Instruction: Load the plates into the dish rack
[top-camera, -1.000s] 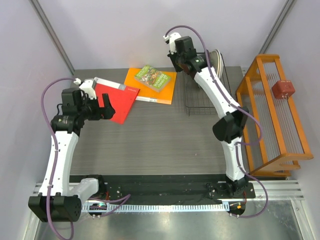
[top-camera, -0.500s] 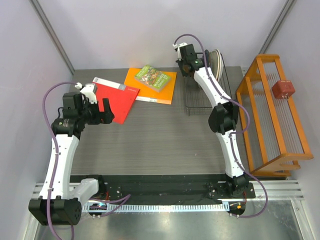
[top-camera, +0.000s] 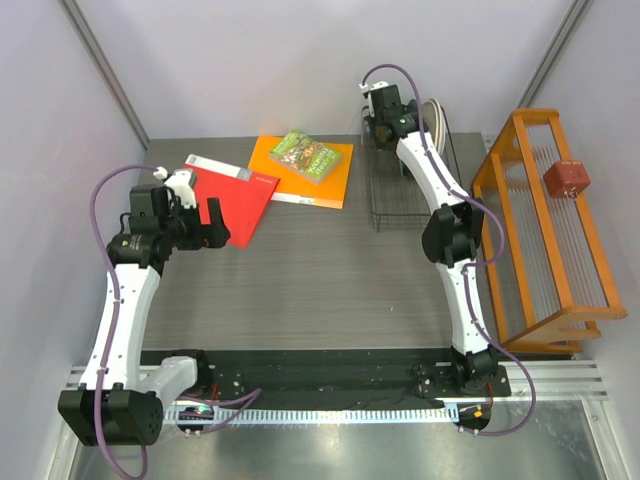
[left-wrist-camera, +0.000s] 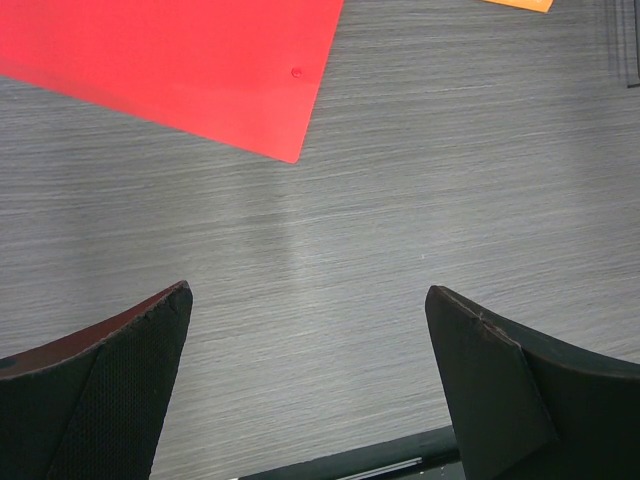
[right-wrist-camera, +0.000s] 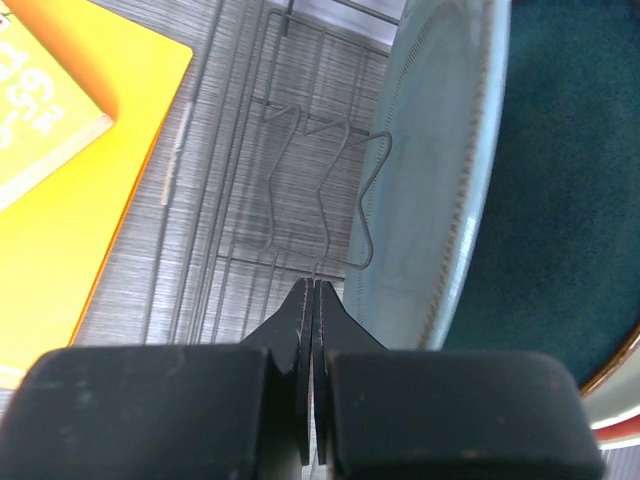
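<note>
Though the right claw hangs low over the rack, its two black fingers are pressed flat together with nothing between them. Their tips lie at the lower middle of the right wrist view, just left of the plates; whether they touch a plate I cannot tell. The nearest of the plates stands on edge. It shows a pale grey-green surface with a speckled brown rim, running from the top of the frame down toward the fingers. Right of that rim lies a glossy dark teal surface, and a red edge shows in the lower right corner. Thin wire loops of the rack rise just left of the pale surface. An orange book fills the left side of that frame.

Seen from above, this claw is at the upper middle of the frame, over the rack's far left part. The plates stand upright and close together at the rack's far right, near the back wall. A wooden rack stands just right of the wire one.

The left claw is spread wide and empty above the bare table. A red book lies at the upper left of its view. From above, it sits at the left middle of the frame, well apart from the rack.
</note>
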